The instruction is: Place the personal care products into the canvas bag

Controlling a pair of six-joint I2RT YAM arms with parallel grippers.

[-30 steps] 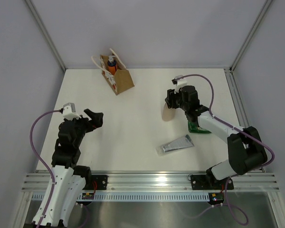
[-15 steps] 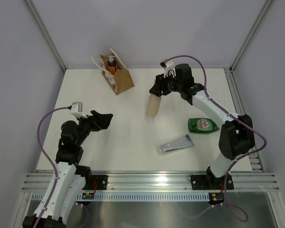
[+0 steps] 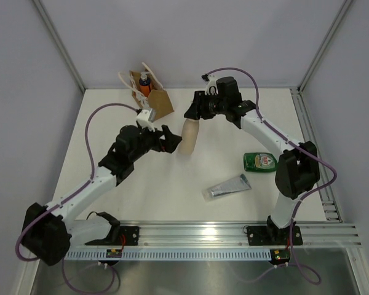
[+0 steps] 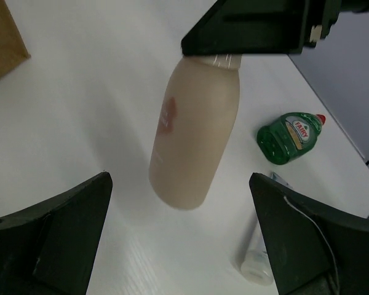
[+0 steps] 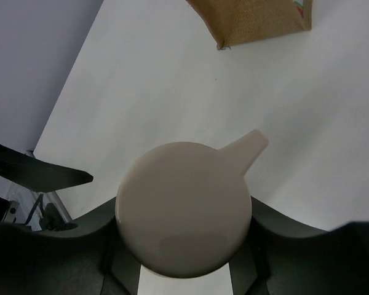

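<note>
Beige pump bottle (image 3: 188, 136) hangs clear of the table (image 3: 172, 196), held by its neck just under the pump head in the right pincer (image 3: 195, 112), which is closed around it. In the right wrist view the fingers sit on either side of the round head. The bottle's long axis runs close to upright, base down. In the left wrist view it leans a little, with the whole lower body bare below the right pincer.

The left pincer (image 3: 170, 140) is just beside that bare body on the bottle's left, not touching it. Its jaws are spread wide, with the gap facing the bottle. Its approach therefore runs sideways across the long axis, which suits a grip on the body.

The canvas bag (image 3: 160, 104) stands farther back and to the left of both pincers, mouth up, with the orange bottle (image 3: 144, 85) already inside. It looks slightly closer to the right pincer, though the left arm comes at it from its own side. A handover looks likely, but the right arm could equally carry on alone.

The green squeeze bottle (image 3: 261, 162) and silver-grey tube (image 3: 227, 186) lie flat on the table, well to the right.
</note>
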